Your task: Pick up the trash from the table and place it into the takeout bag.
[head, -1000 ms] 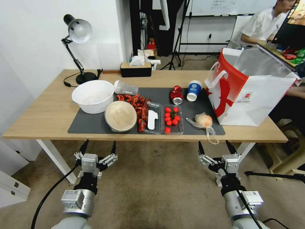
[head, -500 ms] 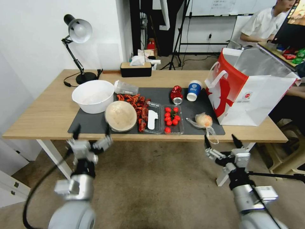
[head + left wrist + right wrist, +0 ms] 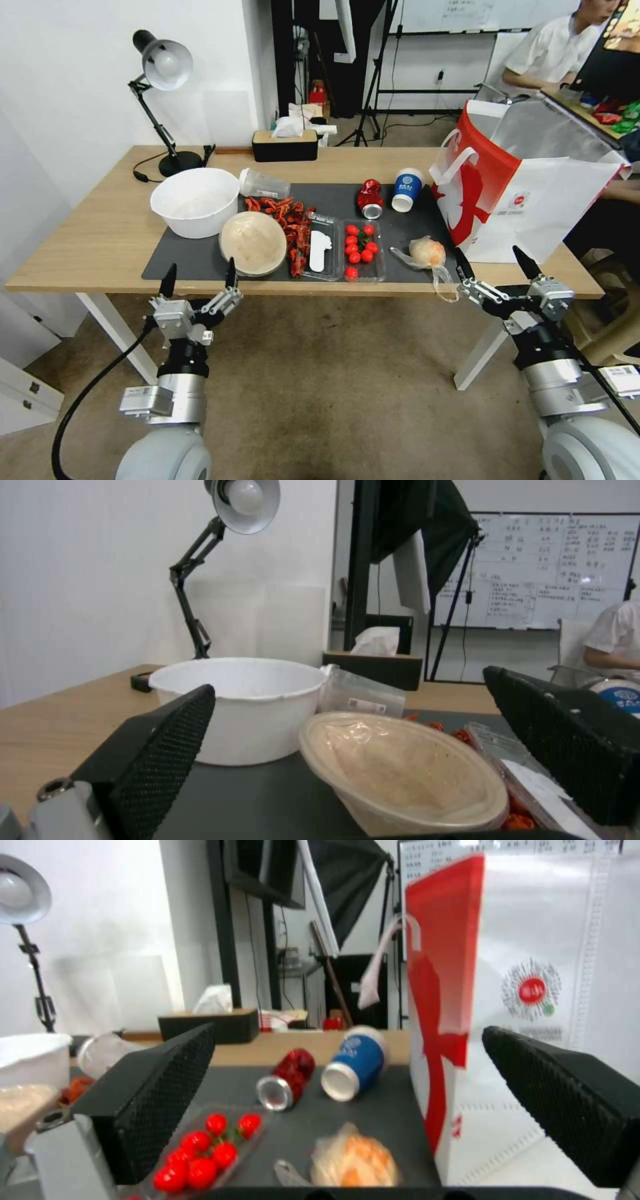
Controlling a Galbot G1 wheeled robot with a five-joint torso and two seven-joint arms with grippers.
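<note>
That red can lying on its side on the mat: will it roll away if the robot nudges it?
Probably: the red can lies on its side on the flat mat, so a sideways nudge could roll it. It looks dented, perhaps empty, so likely light, and its smooth metal might slip.

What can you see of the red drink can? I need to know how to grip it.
The red drink can looks like metal, with a silver top end. It lies on its side on the dark grey mat, its silver end toward the robot, close beside the blue-and-white paper cup, which also lies tipped; contact is unclear. No gripper touches it.
</note>
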